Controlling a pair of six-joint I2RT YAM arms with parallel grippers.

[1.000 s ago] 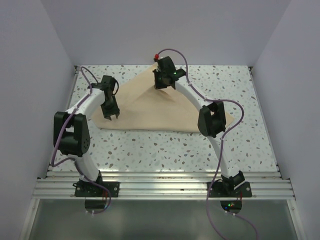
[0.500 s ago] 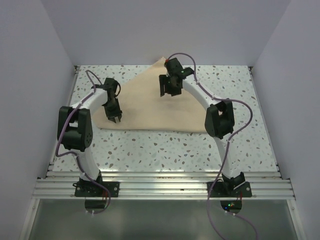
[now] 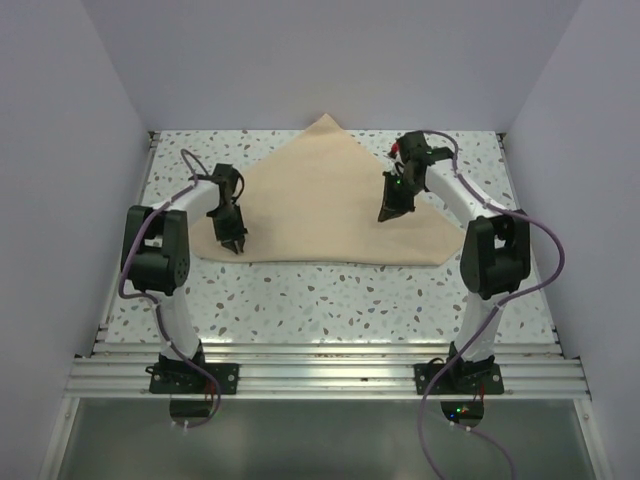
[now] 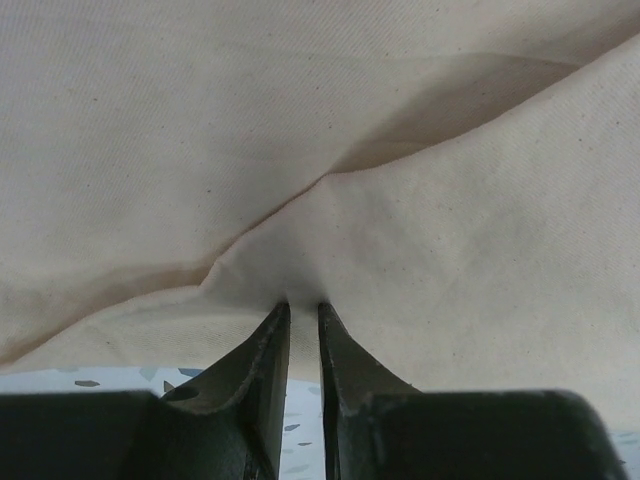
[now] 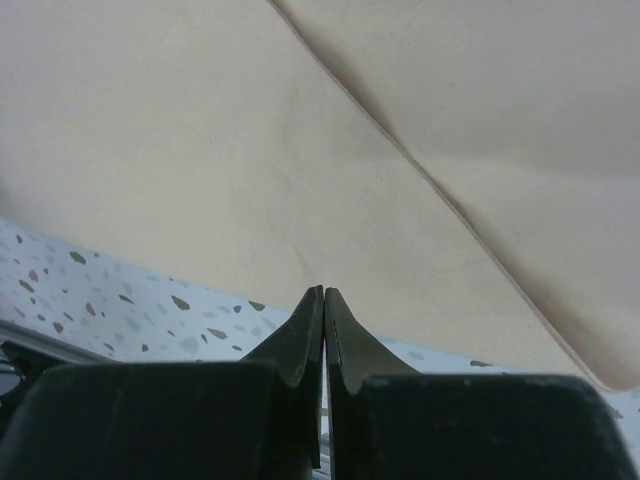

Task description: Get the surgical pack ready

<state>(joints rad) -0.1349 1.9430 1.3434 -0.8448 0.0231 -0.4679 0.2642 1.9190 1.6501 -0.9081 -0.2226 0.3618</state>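
The surgical pack shows as a tan wrap sheet (image 3: 320, 200) folded into a flat triangle on the speckled table, its point at the far wall. My left gripper (image 3: 234, 243) is down at the sheet's near left corner. In the left wrist view the jaws (image 4: 303, 303) stand only a narrow gap apart, with the sheet (image 4: 400, 150) puckered up between the tips. My right gripper (image 3: 387, 214) hangs over the sheet's right half. It is shut with nothing between its tips (image 5: 323, 290). A diagonal fold edge crosses the sheet (image 5: 200, 150) beyond them.
The speckled white tabletop (image 3: 330, 300) runs bare between the sheet's near edge and the aluminium rail (image 3: 320, 375) carrying both arm bases. Grey walls close in the back and both sides.
My right gripper let go of the sheet's far point, swung right and nearer, and shut again. The point now lies flat. My left gripper came down to the sheet and its jaws narrowed.
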